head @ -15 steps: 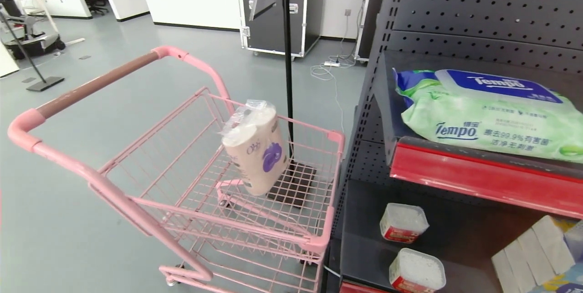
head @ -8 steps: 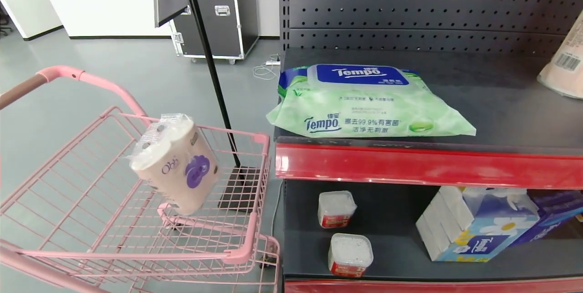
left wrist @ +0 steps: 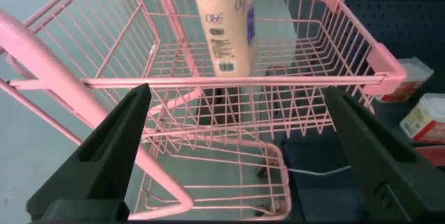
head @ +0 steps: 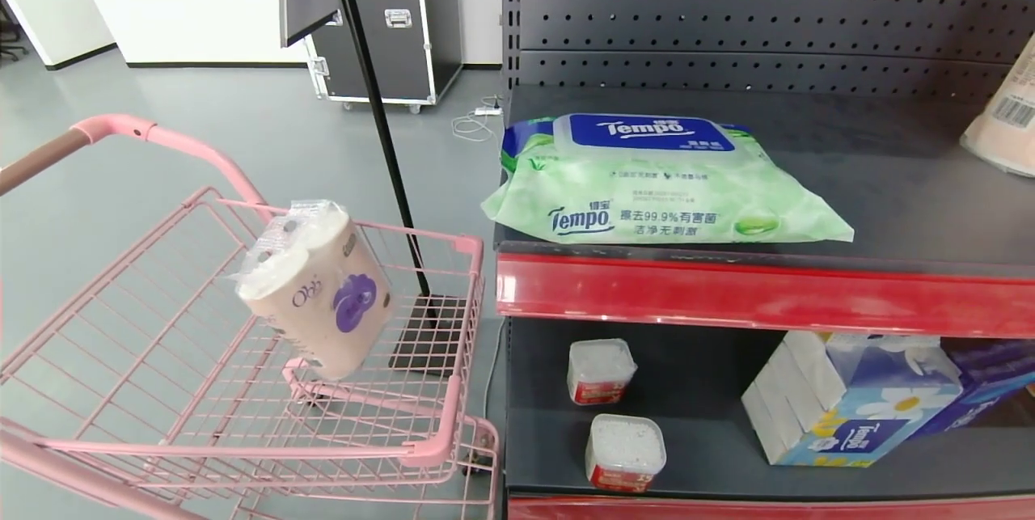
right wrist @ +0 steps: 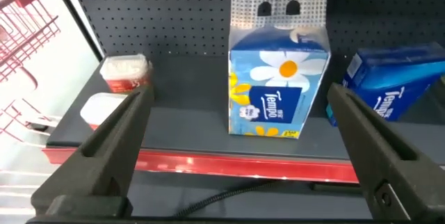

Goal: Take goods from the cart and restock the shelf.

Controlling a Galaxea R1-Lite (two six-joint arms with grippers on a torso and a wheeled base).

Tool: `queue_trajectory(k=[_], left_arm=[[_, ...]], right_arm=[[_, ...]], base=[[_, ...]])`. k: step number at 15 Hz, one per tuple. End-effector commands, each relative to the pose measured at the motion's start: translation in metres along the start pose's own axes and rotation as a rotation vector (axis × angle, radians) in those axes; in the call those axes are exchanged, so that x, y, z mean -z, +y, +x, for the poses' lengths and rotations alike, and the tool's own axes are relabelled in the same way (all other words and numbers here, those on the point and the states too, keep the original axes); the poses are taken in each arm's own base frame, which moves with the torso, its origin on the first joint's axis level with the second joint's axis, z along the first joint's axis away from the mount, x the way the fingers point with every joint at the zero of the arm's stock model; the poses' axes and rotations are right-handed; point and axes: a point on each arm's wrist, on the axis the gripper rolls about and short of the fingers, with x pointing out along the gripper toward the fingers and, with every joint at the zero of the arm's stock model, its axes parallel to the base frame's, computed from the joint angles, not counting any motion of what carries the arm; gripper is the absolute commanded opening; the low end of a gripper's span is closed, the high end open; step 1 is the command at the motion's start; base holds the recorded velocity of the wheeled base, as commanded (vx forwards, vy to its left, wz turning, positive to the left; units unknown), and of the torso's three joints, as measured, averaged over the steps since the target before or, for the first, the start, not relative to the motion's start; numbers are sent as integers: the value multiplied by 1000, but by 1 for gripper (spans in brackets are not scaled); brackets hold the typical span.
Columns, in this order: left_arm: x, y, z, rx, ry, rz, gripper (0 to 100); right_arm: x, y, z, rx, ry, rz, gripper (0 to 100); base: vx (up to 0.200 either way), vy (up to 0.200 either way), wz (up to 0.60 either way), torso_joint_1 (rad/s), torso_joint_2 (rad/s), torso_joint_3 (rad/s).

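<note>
A pack of toilet rolls [head: 311,289] wrapped in clear film, with a purple mark, leans upright inside the pink wire cart [head: 441,443]. My left gripper [left wrist: 238,93] is open, hanging outside the cart's near rail [left wrist: 278,81], with the roll pack [left wrist: 224,26] beyond it. My right gripper [right wrist: 241,90] is open in front of the lower shelf, facing a blue flowered tissue pack [right wrist: 279,64]. The shelf [head: 760,293] has a red front edge, and a green wipes pack [head: 663,180] lies on its upper board.
On the lower shelf stand two small white tubs [head: 598,370] [head: 624,451], the tissue pack [head: 849,399] and a dark blue box [head: 994,391]. A peach pack [head: 1003,120] sits at the upper shelf's right end. A black stand [head: 380,140] rises behind the cart.
The head camera has swung right from the cart towards the shelf, then shifted slightly. The roll pack and shelf goods have not moved.
</note>
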Motion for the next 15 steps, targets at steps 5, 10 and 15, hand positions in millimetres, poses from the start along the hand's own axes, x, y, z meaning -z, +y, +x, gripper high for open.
queue_trajectory(k=[5, 10, 15], left_arm=[[0, 0, 0, 1, 1, -2, 100], [0, 0, 0, -1, 1, -2, 100], [0, 0, 0, -16, -3, 77, 100]], right_arm=[[0, 0, 0, 1, -1, 0, 100], [0, 0, 0, -1, -1, 0, 100], [0, 0, 0, 1, -1, 0, 100]], base=[[0, 200, 0, 2, 3, 6], [0, 80, 0, 1, 1, 2], [0, 0, 0, 0, 0, 0]])
